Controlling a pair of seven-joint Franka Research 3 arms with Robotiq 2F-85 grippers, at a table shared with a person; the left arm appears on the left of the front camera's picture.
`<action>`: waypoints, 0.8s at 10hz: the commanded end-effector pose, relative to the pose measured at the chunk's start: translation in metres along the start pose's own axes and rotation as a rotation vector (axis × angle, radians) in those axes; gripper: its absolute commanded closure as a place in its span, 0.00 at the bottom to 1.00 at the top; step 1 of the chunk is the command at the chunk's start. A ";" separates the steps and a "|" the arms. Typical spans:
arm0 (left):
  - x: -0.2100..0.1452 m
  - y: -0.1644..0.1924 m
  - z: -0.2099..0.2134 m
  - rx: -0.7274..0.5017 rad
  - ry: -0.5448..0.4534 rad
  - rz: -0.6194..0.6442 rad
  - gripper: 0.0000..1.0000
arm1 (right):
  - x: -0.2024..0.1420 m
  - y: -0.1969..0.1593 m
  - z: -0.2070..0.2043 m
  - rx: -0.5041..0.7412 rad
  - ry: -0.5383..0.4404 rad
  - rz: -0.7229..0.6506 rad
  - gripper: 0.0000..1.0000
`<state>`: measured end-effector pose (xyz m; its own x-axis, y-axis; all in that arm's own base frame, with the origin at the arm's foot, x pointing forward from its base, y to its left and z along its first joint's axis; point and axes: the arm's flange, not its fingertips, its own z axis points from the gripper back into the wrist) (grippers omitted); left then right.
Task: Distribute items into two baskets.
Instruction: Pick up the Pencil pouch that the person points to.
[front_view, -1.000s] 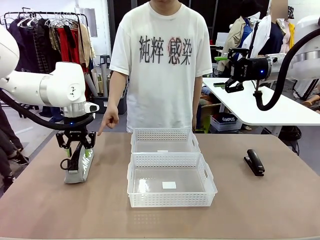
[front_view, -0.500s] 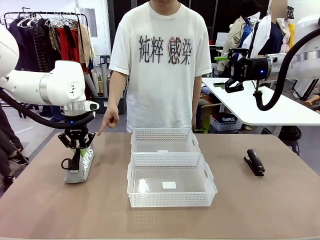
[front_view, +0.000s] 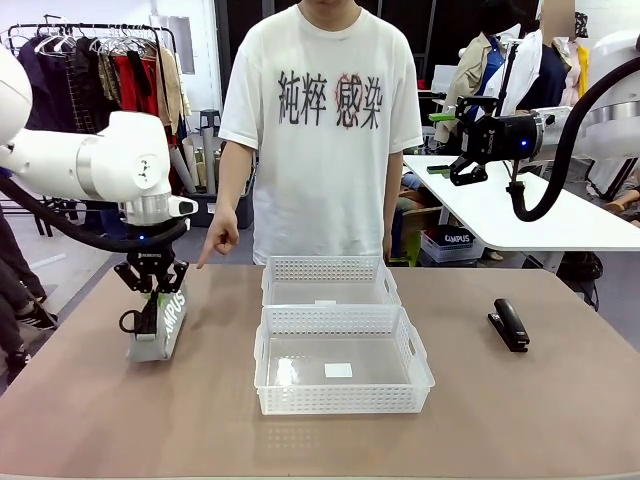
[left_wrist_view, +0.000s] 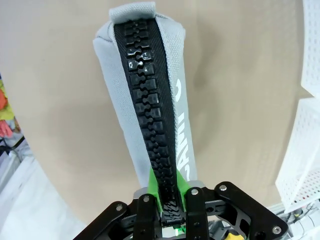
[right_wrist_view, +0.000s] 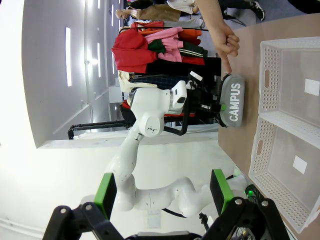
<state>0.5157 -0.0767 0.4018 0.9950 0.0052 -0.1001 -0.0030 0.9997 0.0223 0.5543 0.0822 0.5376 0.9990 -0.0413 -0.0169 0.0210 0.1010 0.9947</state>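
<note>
A grey pouch (front_view: 162, 322) with white CAMPUS lettering stands on edge at the table's left, black zip upward. My left gripper (front_view: 150, 287) is shut on its top edge; in the left wrist view the green pads (left_wrist_view: 181, 187) pinch the zip of the pouch (left_wrist_view: 107, 75). A black stapler (front_view: 510, 325) lies on the table at the right. Two white lattice baskets sit in the middle, the far basket (front_view: 328, 268) touching the near basket (front_view: 340, 398), both empty. My right gripper (front_view: 462, 170) hangs high at the right, open, its own view (right_wrist_view: 162, 192) showing nothing between the fingers.
A person in a white T-shirt stands at the far side, one hand (front_view: 215, 245) pointing down just behind the pouch. A white side table (front_view: 520, 215) stands beyond the right corner. Bare tabletop lies in front of the baskets and between them and the stapler.
My left gripper has closed on the pouch's zip edge and risen slightly, tipping the pouch a little. The right arm, the stapler and the baskets have not moved.
</note>
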 end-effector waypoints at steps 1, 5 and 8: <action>-0.010 -0.001 0.026 0.022 -0.016 0.004 1.00 | -0.001 0.004 -0.001 -0.001 -0.009 0.006 0.00; -0.013 -0.004 0.100 0.025 -0.007 0.021 1.00 | -0.001 0.004 -0.001 -0.001 -0.009 0.006 0.00; -0.019 0.002 0.171 0.019 -0.026 0.029 1.00 | -0.001 0.004 -0.001 -0.001 -0.009 0.006 0.00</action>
<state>0.5078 -0.0795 0.5539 0.9970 0.0156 -0.0762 -0.0133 0.9994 0.0307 0.5543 0.0822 0.5376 0.9990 -0.0412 -0.0170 0.0210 0.1010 0.9947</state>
